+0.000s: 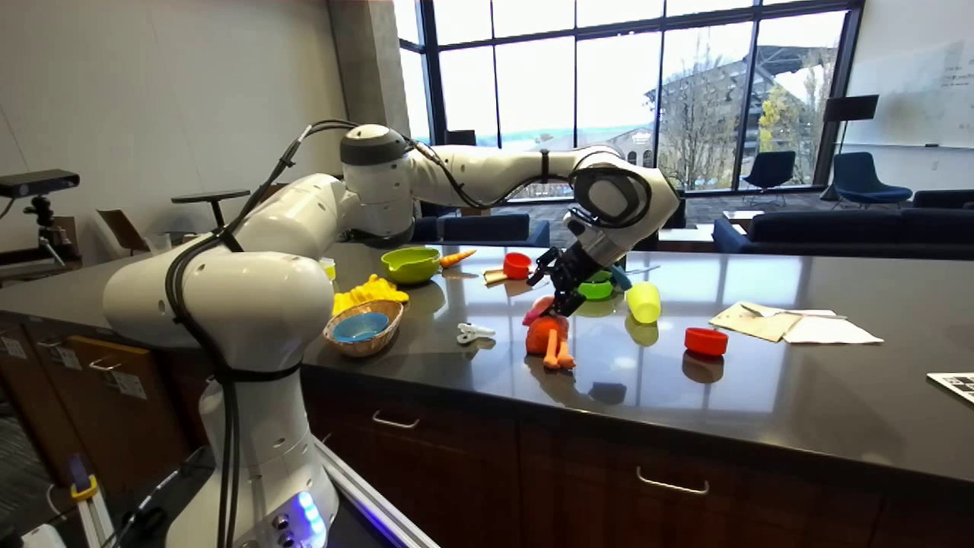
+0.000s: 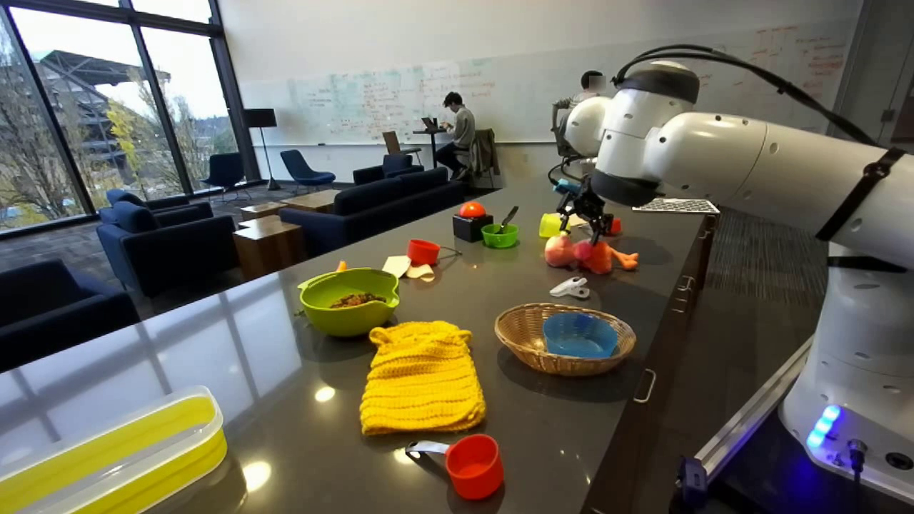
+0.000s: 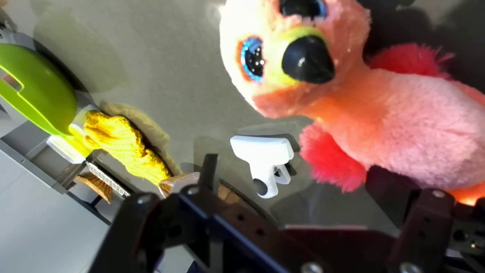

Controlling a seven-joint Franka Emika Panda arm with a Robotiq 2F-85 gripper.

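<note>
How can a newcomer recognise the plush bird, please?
On the dark counter, find the black gripper. The plush bird lies next to it: pinkish orange, fuzzy, with blue-ringed eyes and a black-tipped beak, unlike the white clip nearby.

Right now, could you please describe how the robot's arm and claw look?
The arm is white and rounded, with dark grey joint rings. It carries black cables and straps; blue lights shine at its base. The claw is black, with jointed fingers and silver screws.

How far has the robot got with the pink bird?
Done: the gripper is right by the bird. In hand: nothing looks gripped; its fingers stand wide apart. Left, maybe: closing them, as the bird lies on the counter.
</note>
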